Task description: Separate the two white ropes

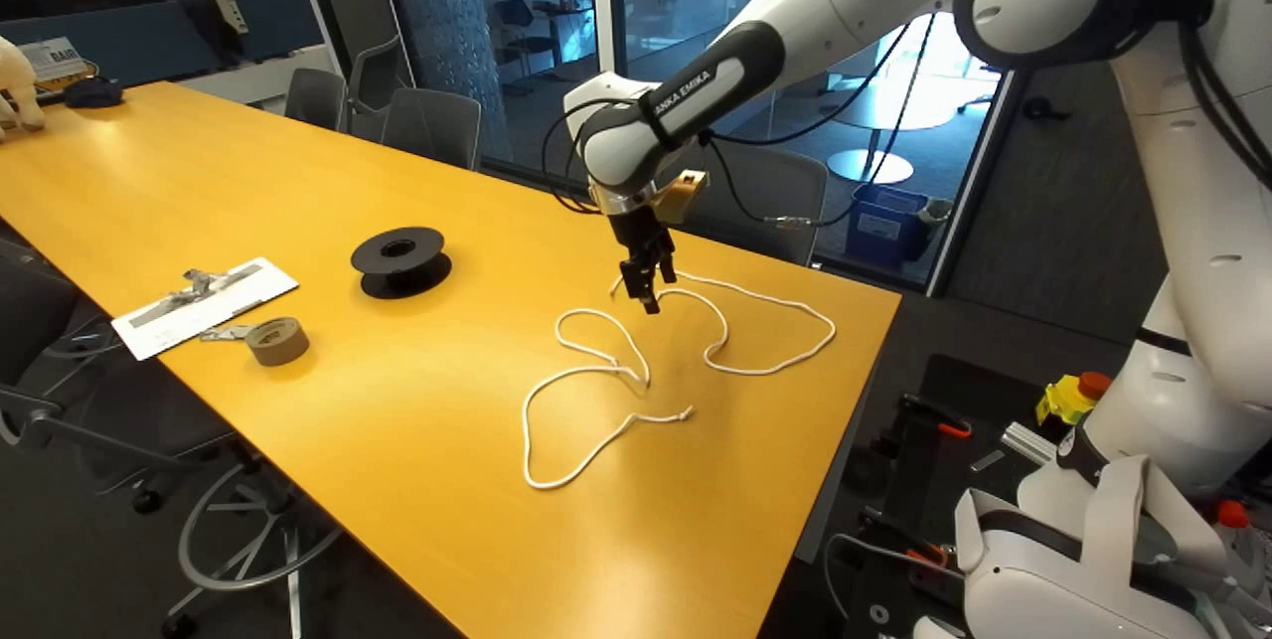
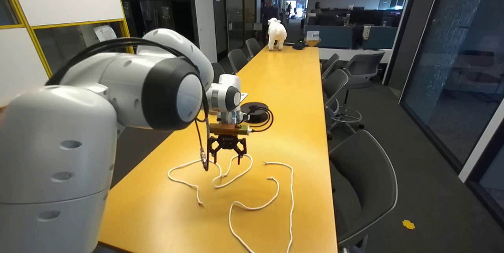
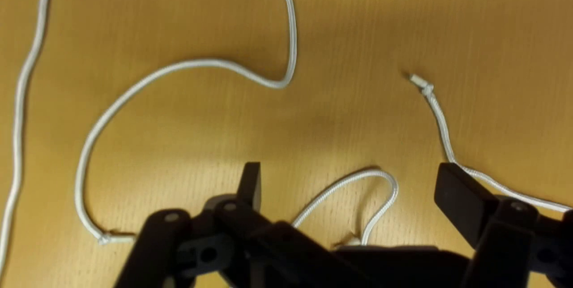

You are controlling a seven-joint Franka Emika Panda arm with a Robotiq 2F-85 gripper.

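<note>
Below mid-frame in an exterior view, the tool (image 2: pixel 227 161) hung, jaws spread, gripping nothing. Upper left in the wrist view, a white rope (image 3: pixel 201 62) lay apart from the other rope (image 3: pixel 371 173), lower right; rising straight, snagging neither, seemed best.

free gap between 2 white ropes (image 3: pixel 206 62)

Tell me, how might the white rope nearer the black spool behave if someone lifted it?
That white rope would probably droop, since it lies in loose bends. It is likely light, being so thin. The knot at one end might help keep a grip from slipping off.
</note>
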